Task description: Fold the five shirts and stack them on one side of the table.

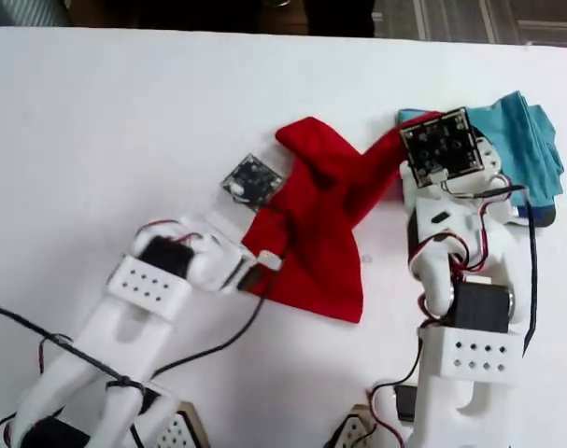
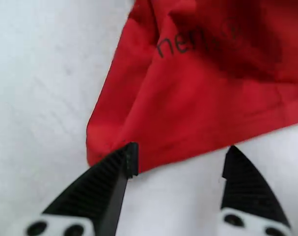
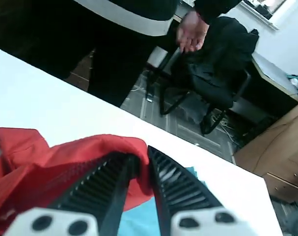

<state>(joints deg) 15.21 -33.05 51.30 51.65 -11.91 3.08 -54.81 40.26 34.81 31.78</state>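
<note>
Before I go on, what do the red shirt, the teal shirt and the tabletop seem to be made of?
The red shirt: soft knit cloth, probably cotton jersey, matte; it drapes and creases. The teal shirt: similar matte cloth, lying in folded layers. The table: a hard, smooth white top, perhaps laminate; I cannot tell for sure.

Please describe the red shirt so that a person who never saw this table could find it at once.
On the white table, look at the middle. The red shirt lies crumpled there, one end pinched in the right gripper, the open left gripper at its other edge. It is the only red cloth; the teal pile beside it is folded.
</note>
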